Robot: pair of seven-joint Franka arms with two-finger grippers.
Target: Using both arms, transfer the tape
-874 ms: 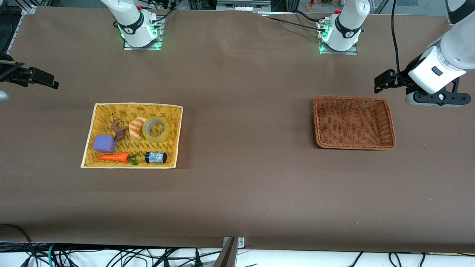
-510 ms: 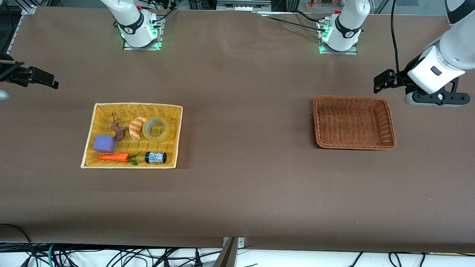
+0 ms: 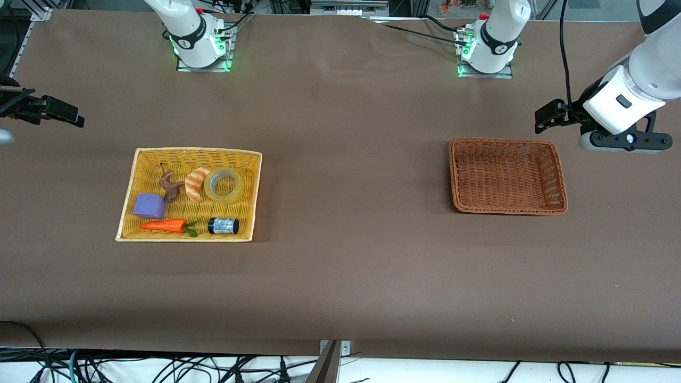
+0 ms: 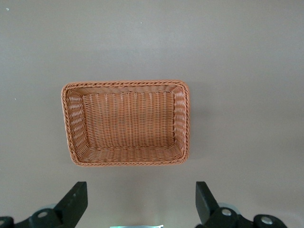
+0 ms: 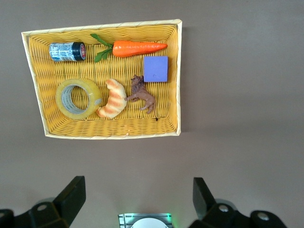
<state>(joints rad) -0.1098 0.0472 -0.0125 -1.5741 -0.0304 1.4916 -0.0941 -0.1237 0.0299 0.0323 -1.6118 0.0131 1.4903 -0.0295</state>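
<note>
The tape (image 3: pixel 224 184), a yellowish ring with a grey core, lies flat in the yellow wicker basket (image 3: pixel 197 151), beside a croissant toy (image 3: pixel 196 183). It also shows in the right wrist view (image 5: pixel 77 98). My right gripper (image 3: pixel 66 114) hangs open and empty over bare table at the right arm's end, apart from the yellow basket; its jaws stand wide in the right wrist view (image 5: pixel 137 194). My left gripper (image 3: pixel 548 116) hangs open and empty over the table beside the empty brown wicker basket (image 3: pixel 505 141); its jaws stand wide in the left wrist view (image 4: pixel 141 199).
The yellow basket also holds a black-and-blue cylinder (image 3: pixel 223 225), a toy carrot (image 3: pixel 165 225), a purple block (image 3: pixel 149 206) and a brown animal figure (image 3: pixel 170 186). Brown table stretches between the two baskets. The brown basket's rim (image 4: pixel 126 83) shows in the left wrist view.
The left gripper has crept very slightly. The right gripper and all objects have stayed put.
</note>
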